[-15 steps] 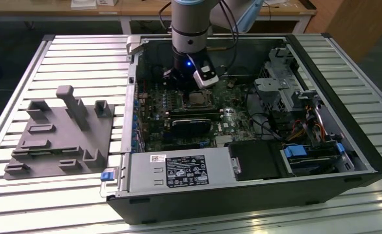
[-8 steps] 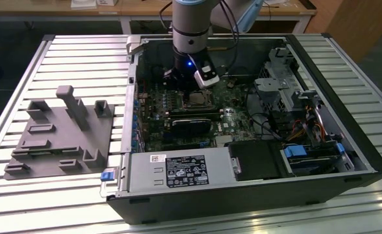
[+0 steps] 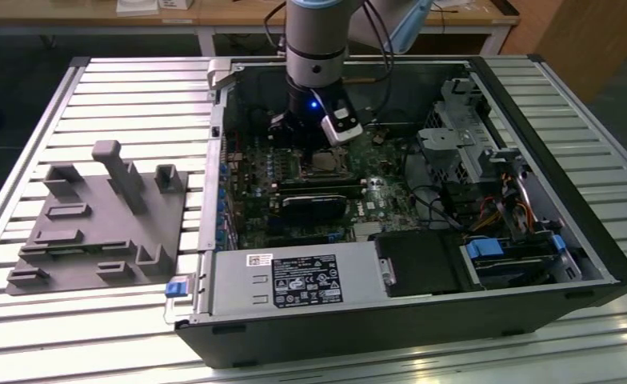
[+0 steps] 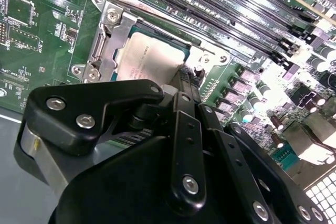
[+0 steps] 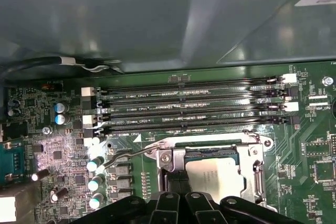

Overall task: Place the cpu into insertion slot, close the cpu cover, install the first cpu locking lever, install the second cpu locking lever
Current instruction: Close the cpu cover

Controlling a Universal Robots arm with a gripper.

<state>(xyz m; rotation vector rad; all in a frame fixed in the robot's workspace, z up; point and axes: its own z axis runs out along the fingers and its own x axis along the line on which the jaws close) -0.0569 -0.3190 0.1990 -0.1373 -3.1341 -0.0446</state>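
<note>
Gripper (image 5: pixel 177 176): mine, down inside the computer case (image 3: pixel 399 328). The fingers are drawn narrow together and hold nothing, with the tips at the socket's edge in the first wrist view.
Cpu (image 5: pixel 215 174): seated in the insertion slot (image 3: pixel 325 165), pale metal top showing.
Cpu cover (image 5: pixel 258 156): lying flat over the chip, its window framing the top.
Locking lever (image 5: pixel 126 156): a thin wire running out from the socket's corner toward the capacitors (image 5: pixel 95 182) — it looks unlatched, though I cannot be sure from this angle.
Memory slots (image 5: pixel 194 111): long black rows just beside the socket — on its near side in the exterior view.
Fixture block (image 3: pixel 100 216): grey, on the slatted table (image 3: pixel 132 88), at the exterior view's left of the case, well apart from it.
</note>
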